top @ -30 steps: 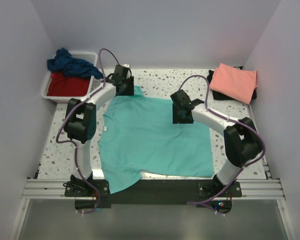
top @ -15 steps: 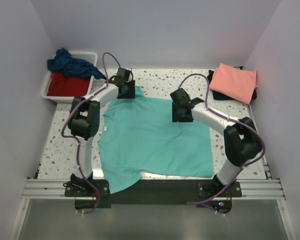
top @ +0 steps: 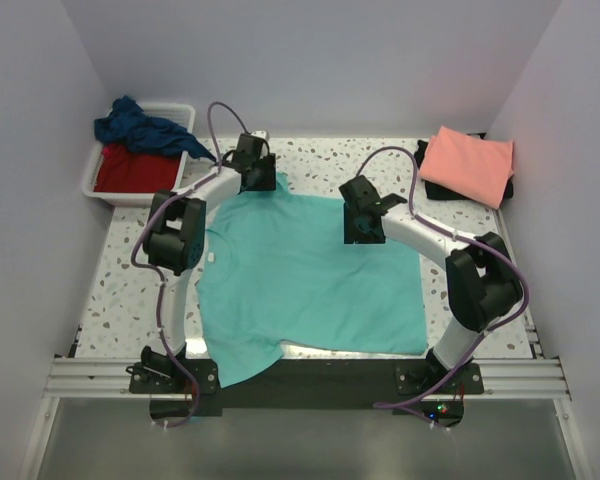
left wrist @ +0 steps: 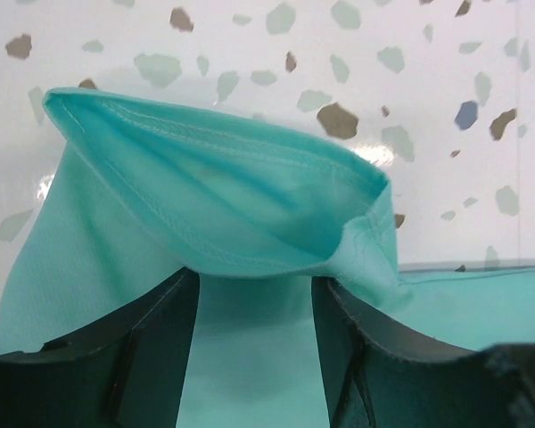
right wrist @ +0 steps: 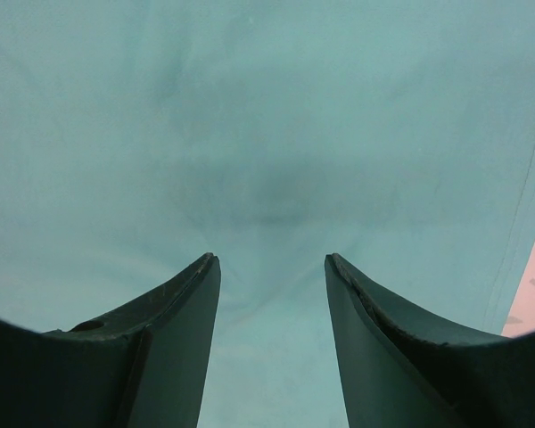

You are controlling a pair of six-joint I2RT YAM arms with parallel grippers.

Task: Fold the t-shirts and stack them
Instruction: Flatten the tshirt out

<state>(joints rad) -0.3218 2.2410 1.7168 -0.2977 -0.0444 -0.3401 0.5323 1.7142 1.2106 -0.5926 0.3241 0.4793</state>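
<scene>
A turquoise-teal t-shirt (top: 310, 285) lies spread flat on the speckled table (top: 310, 155), its near left sleeve hanging over the near edge. My left gripper (top: 257, 183) is at the shirt's far left sleeve. In the left wrist view its fingers (left wrist: 160, 339) stand open, and the sleeve (left wrist: 223, 196) with its stitched hem lies just ahead of and over the tips of the left gripper (left wrist: 254, 276). My right gripper (top: 364, 228) hovers over the shirt's far edge. The right wrist view shows the right gripper (right wrist: 272, 257) open above smooth teal cloth (right wrist: 267, 134), nothing between its fingers.
A folded salmon-pink t-shirt (top: 468, 162) rests on a black one (top: 426, 158) at the far right corner. A white tub (top: 92, 182) at the far left holds a navy blue t-shirt (top: 140, 128) and a red one (top: 135, 170). Grey walls close in three sides.
My left arm has swung a little to the right, carrying its gripper along the far left sleeve. The right gripper has barely shifted. Both grippers stay open.
</scene>
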